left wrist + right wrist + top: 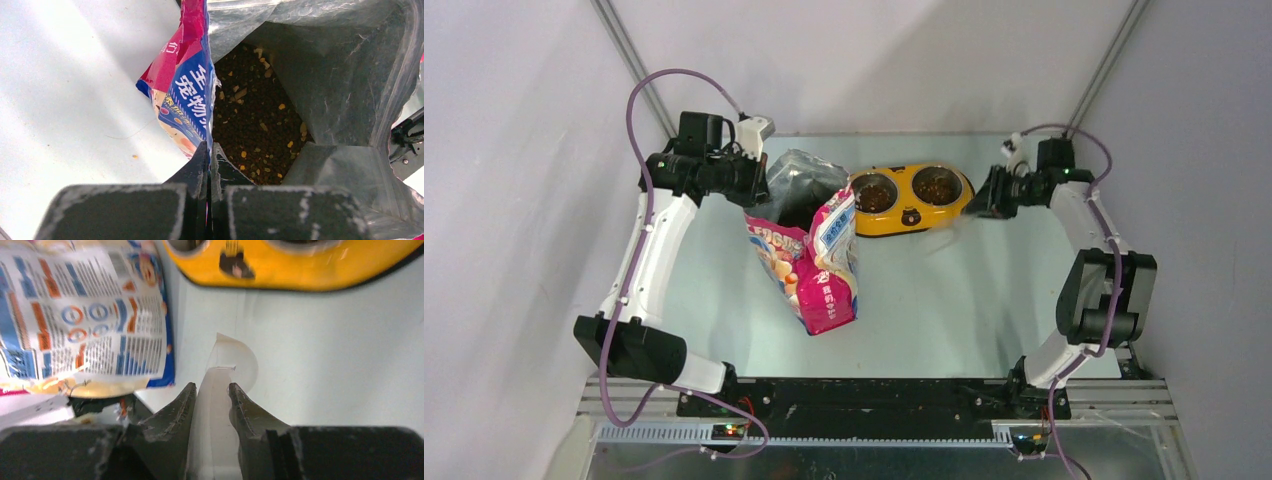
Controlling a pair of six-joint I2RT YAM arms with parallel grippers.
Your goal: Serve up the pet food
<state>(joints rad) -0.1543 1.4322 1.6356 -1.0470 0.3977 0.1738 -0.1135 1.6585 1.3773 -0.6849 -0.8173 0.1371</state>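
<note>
The pink-and-blue cat food bag [809,268] stands open at centre left. My left gripper [754,185] is shut on its rim [207,150] and holds the mouth open. Brown kibble [250,120] fills the bag's bottom. My right gripper [984,200] is shut on the handle of the clear plastic scoop [222,385], just right of the yellow double bowl [911,215]. The scoop's cup [235,357] looks empty and points toward the table. Both steel cups hold kibble: the left cup [874,193] and the right cup [937,185].
The bowl's yellow rim [300,270] and the bag's printed back [85,315] fill the top of the right wrist view. One stray pellet [135,156] lies on the table left of the bag. Walls close in the back and sides.
</note>
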